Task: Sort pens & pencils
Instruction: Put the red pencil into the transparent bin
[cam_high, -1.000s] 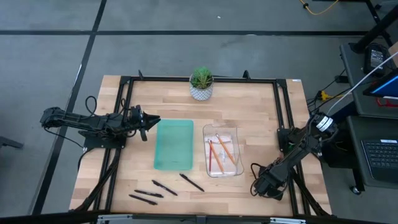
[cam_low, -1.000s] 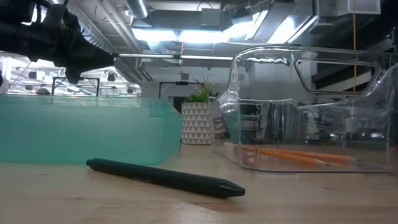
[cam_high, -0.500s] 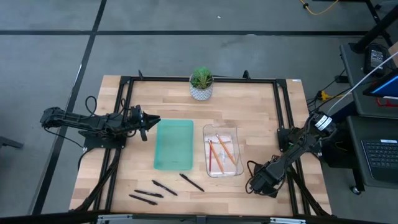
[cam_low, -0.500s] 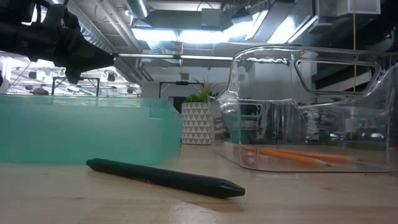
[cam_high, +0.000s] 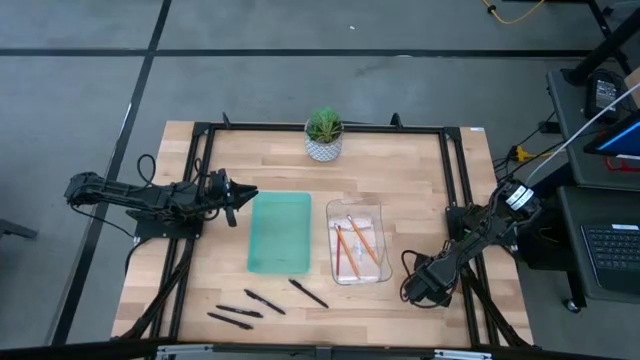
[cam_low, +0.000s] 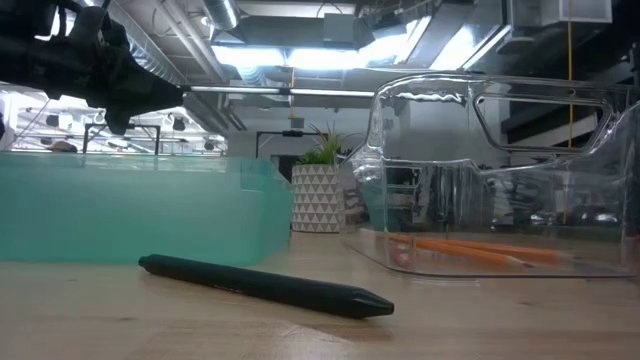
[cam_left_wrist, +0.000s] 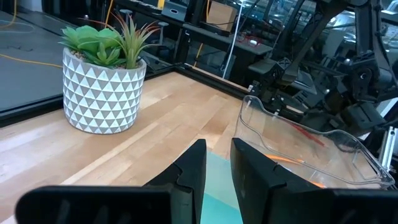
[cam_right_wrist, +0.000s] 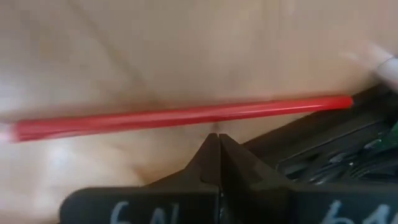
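Four black pens (cam_high: 264, 303) lie on the wood near the table's front edge, one of them close in the low view as a pen (cam_low: 265, 285). Orange and red pencils (cam_high: 357, 243) lie in the clear tray (cam_high: 385, 215). Another red pencil (cam_right_wrist: 186, 115) lies flat on the table just ahead of my right gripper (cam_right_wrist: 219, 138), which is shut and slants down near the table's right edge (cam_high: 418, 290). My left gripper (cam_left_wrist: 217, 163) waits level by the teal tray's (cam_high: 280, 232) far left corner, its fingers narrowly apart with nothing between them. My right gripper's shut fingertips (cam_right_wrist: 214, 144) stand right beside the middle of the red pencil (cam_right_wrist: 214, 114), slanting down and lying across it. I cannot tell whether they touch it. The pencil lies flat on the wood.
A potted plant (cam_high: 323, 135) stands at the far edge. A black frame rail (cam_high: 462, 210) runs along the table's right side, next to the red pencil's end (cam_right_wrist: 345, 101). Bare wood lies between the trays and the pens.
My right gripper has shifted a little over the table's near right part, first toward the left edge, then slightly back toward the far edge, tipping as it went. The pens, pencils and trays lie as before.
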